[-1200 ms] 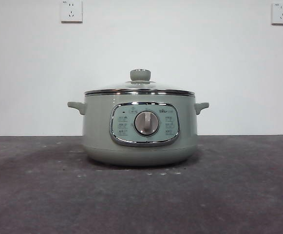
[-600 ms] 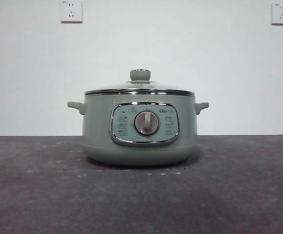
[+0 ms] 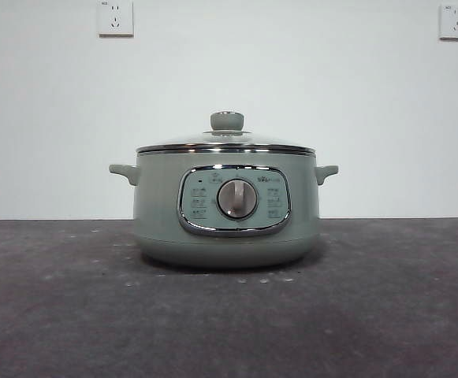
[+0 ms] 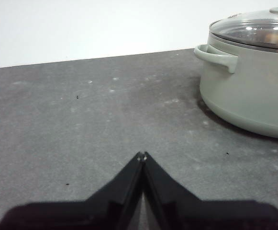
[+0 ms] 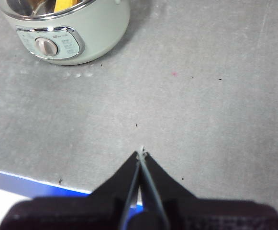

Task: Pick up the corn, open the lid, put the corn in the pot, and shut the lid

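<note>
The sage-green pot [image 3: 227, 209] stands in the middle of the table with the glass lid [image 3: 226, 142] resting on it, knob on top. The right wrist view shows the pot [image 5: 88, 28] from above, and a yellow-orange piece of the corn [image 5: 64, 5] shows through the glass inside it. In the left wrist view the pot [image 4: 246, 91] with its lid [image 4: 258, 31] stands off to one side. My left gripper [image 4: 142, 156] is shut and empty above bare table. My right gripper [image 5: 140, 154] is shut and empty near the table's front edge.
The dark grey table [image 3: 370, 315] spreads around the pot. Its blue front edge [image 5: 28, 179] shows in the right wrist view. A white wall with two sockets [image 3: 115, 17] stands behind.
</note>
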Available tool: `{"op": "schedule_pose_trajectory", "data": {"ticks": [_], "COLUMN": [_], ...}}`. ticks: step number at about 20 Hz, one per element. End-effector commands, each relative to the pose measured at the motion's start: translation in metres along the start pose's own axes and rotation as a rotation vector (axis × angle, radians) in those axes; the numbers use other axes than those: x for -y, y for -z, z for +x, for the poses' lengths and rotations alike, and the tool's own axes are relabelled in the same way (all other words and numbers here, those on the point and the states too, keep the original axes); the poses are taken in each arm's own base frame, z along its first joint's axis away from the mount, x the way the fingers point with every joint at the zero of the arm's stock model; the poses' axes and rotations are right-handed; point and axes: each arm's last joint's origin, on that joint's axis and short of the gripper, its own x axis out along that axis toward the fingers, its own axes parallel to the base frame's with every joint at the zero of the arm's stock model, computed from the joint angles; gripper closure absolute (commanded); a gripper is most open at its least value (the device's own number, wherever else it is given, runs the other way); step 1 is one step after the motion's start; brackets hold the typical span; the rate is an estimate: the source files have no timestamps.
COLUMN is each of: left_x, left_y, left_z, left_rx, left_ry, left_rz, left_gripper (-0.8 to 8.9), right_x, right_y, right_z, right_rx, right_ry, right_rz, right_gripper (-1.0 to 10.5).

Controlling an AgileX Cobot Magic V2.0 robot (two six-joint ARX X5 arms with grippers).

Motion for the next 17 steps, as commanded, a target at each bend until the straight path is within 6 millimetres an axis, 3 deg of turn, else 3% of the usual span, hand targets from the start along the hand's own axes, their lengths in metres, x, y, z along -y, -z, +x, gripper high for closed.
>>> {"op": "schedule_pose_trajectory", "data": {"ticks": [1, 14, 17], "left_x": [0.000, -0.001, -0.001], "left_y": [0.003, 0.007, 0.007], "left_z": [0.001, 0.005, 0.005], "left_rx": [-0.010, -0.069, -0.069], "left_ry": [-0.001, 0.001, 0.000], "left_rz": [-0.016, -0.026, -0.026], "left_gripper": [8.16, 8.16, 8.16], "right_x": [0.001, 0.001, 0.004], "right_y": [0.003, 0.003, -0.008], "right_z": [0.002, 0.002, 0.003], "right_rx": [-0.028, -0.022, 0.128], "right_ry": [0.015, 0.027, 0.214], "right_rz": [-0.002, -0.028, 0.016], "right_gripper": [9.5, 9.5, 9.5]}}
